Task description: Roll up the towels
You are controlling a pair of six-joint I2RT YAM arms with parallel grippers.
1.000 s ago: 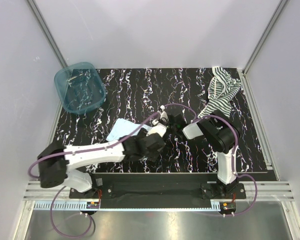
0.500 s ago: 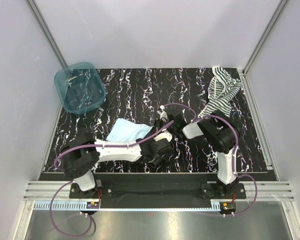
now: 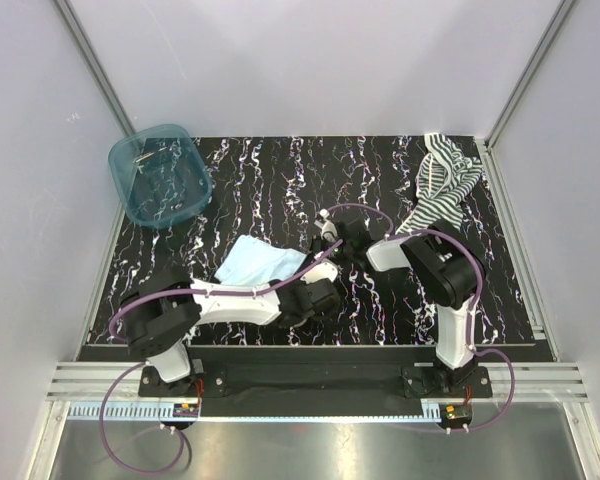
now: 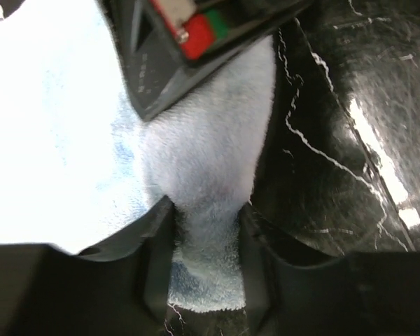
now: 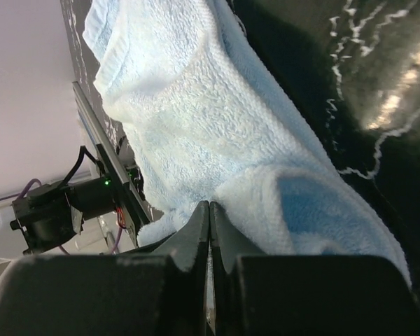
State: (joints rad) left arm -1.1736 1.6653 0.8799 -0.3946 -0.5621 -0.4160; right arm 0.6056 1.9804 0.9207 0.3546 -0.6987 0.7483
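Observation:
The pale blue towel (image 3: 255,262) lies bunched on the black marbled table, left of centre. My left gripper (image 3: 318,290) is at its near right corner, shut on a narrow fold of it (image 4: 203,161), with cloth filling the gap between the fingers (image 4: 157,241). My right gripper (image 3: 330,245) is at the towel's far right corner; its jaws are pressed together at the edge of the towel (image 5: 196,119), with cloth on both sides of the tips. The striped green-and-white towel (image 3: 440,185) lies crumpled at the back right, untouched.
A teal plastic bin (image 3: 160,175) stands at the back left corner. The two wrists sit close together near the table's middle (image 3: 380,170). Metal frame posts and white walls border the table on the left, right and back.
My left arm has folded in, its elbow swinging right, which uncovers more of the blue towel. The left gripper shifted slightly toward the near edge. The right gripper barely moved.

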